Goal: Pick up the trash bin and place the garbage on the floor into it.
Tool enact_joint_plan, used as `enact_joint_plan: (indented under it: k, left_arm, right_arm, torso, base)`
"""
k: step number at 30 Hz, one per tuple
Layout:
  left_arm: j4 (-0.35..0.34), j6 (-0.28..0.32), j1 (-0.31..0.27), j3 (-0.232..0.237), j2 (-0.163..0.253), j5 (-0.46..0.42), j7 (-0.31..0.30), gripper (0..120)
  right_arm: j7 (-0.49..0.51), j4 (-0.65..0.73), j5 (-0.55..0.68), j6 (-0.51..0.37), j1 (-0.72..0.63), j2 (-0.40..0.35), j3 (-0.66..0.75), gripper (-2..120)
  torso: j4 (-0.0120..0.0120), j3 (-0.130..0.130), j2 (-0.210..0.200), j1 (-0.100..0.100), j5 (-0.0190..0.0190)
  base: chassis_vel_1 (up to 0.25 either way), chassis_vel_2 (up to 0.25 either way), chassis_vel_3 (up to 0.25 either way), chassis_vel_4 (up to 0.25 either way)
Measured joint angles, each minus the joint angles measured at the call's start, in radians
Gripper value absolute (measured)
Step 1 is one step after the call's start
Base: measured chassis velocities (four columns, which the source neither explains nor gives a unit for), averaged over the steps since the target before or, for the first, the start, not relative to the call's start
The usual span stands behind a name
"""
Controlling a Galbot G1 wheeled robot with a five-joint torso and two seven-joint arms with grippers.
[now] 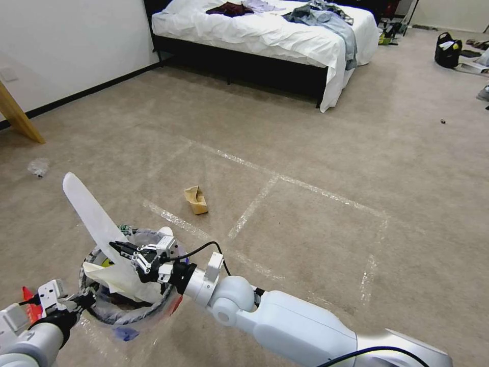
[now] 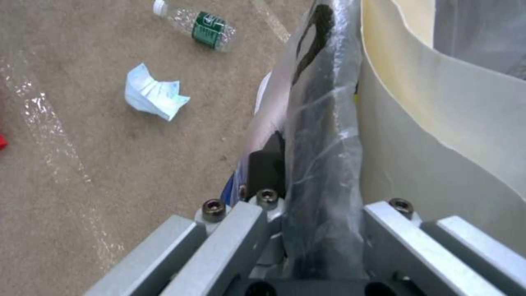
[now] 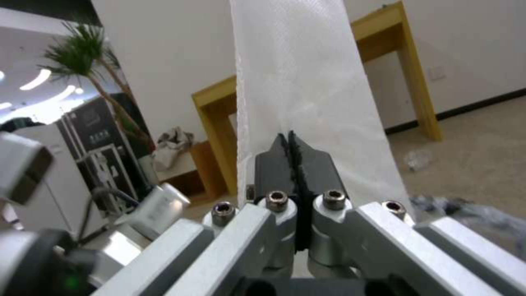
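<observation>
My left gripper [image 1: 81,300] [image 2: 307,172] is shut on the rim of the trash bin [image 1: 119,317] [image 2: 320,102], a dark-rimmed one lined with clear plastic, held low at my left. My right gripper [image 1: 116,247] [image 3: 290,144] reaches across over the bin, shut on a white flat slipper sole [image 1: 89,209] [image 3: 301,74]. The sole stands tilted, its lower end inside the bin. A cream flat piece [image 2: 438,123] lies inside too. Garbage on the carpet: a brown cardboard scrap [image 1: 196,200], a clear plastic scrap [image 1: 38,166], a green-labelled bottle [image 2: 200,26] and a crumpled light-blue face mask.
A bed [image 1: 265,35] with clothes on it stands at the back. A wooden leg [image 1: 18,120] leans by the left wall. A black bag [image 1: 448,51] sits far right. Shiny tape lines [image 1: 285,179] cross the open carpet ahead.
</observation>
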Motion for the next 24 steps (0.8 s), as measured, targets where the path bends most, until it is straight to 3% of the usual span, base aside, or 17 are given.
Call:
enact_joint_plan:
  k: [24]
  left_arm:
    - [0.0, -0.003, 0.001, -0.006, -0.006, -0.005, 0.001, 1]
  right_arm:
    - [-0.023, -0.122, -0.037, 0.068, -0.036, 0.023, -0.042, 0]
  torso:
    - [0.0, 0.0, 0.0, 0.0, 0.0]
  base:
    - [0.0, 0.0, 0.0, 0.0]
